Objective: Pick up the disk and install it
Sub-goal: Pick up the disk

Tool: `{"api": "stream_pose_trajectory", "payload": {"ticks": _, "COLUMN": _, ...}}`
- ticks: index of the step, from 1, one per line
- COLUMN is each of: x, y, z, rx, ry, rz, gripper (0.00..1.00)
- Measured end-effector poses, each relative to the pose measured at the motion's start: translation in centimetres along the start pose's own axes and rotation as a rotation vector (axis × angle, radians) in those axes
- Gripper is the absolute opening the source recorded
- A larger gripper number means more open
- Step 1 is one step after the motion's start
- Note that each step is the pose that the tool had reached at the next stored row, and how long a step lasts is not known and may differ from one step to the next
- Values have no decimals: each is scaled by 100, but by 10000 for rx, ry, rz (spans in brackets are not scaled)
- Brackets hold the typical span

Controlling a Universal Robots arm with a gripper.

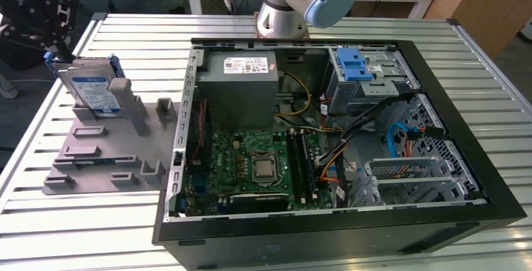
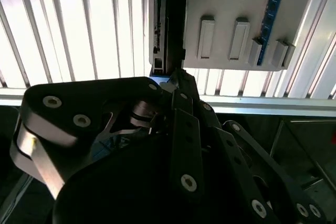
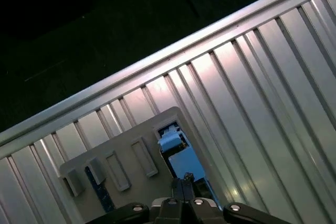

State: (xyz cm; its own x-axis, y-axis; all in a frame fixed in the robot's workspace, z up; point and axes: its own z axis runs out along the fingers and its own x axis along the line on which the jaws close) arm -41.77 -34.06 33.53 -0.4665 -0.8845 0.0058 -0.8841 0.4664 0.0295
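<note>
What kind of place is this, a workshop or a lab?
Likely a robotics lab bench set up for computer assembly: a robot arm rises behind an open computer case lying on a slatted metal table, and the disk stands in a grey fixture.

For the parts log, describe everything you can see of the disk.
The disk is a flat silver hard drive with a white, blue-banded label and blue plastic rails. It stands tilted on edge on the grey fixture plate, a grey post in front, at the exterior view's left of the open computer case. The gripper is at its upper corner.
</note>
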Motion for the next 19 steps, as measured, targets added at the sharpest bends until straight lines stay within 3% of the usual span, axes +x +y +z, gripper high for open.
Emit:
{"api": "stream_pose_trajectory", "payload": {"ticks": 12, "x": 0, "y": 0, "z": 4, "rx": 53, "ry": 28, "rz": -1837, "gripper": 11}}
{"api": "stream_pose_trajectory", "payload": {"ticks": 19, "x": 18, "y": 55, "z": 7, "rx": 113, "ry": 7, "rz": -1980, "gripper": 11}}
